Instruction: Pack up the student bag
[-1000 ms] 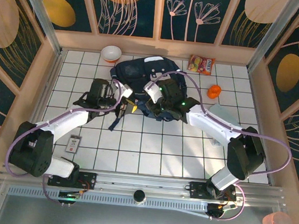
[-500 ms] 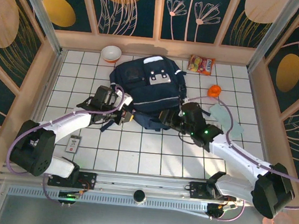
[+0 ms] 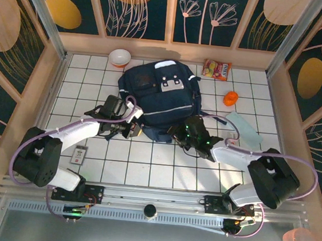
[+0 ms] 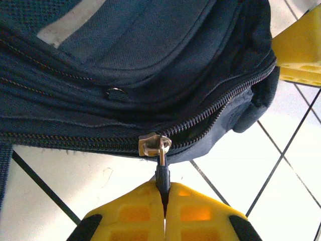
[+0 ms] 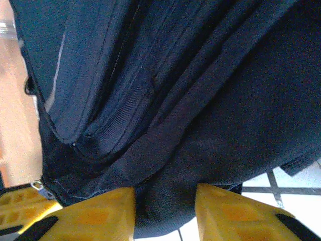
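bag [image 3: 160, 97] lies flat on the tiled table [image 3: 145, 165], toward back centre, grey patch up. left gripper [image 4: 164, 191] at its near-left corner, fingers together, clamped on the black zip pull [image 4: 161, 174]; zip gapes right of the slider. right gripper [image 5: 165, 213] at the near edge, fingers apart astride a fold of bag; can't tell if pinching. bowl [image 3: 120, 57] near its far-left corner.
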Motion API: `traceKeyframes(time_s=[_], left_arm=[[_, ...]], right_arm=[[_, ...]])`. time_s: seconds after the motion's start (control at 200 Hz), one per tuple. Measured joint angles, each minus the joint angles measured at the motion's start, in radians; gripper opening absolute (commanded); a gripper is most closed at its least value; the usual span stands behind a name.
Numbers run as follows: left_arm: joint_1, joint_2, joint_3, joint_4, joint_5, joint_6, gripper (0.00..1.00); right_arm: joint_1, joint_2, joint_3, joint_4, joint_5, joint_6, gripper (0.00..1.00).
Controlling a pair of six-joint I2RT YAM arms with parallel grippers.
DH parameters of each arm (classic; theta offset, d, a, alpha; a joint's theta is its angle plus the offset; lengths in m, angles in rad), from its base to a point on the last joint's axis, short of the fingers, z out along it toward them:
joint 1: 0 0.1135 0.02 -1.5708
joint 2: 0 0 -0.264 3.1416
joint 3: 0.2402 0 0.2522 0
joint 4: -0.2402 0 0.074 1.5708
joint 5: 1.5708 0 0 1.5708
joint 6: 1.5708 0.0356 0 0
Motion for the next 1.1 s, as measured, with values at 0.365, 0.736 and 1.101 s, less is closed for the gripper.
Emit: traceKeyframes(time_s=[0.365,0.736,1.101], left_arm=[[-0.174,0.04,0.051,0.021,0.047,-0.039,0.0],[-0.267,0.058,0.12,0.041,0.024,0.004,0.64],[-0.129,-0.169,0.069,0.053,-0.137,0.478,0.82]], right_arm=[[0.074,0.119,0.064,0.094,0.031,0.051,0.19],[0.059,-0.035,0.077,-0.097,0.051,-0.069,0.4],[0.045,-0.252,0.098,-0.34,0.039,-0.352,0.44]])
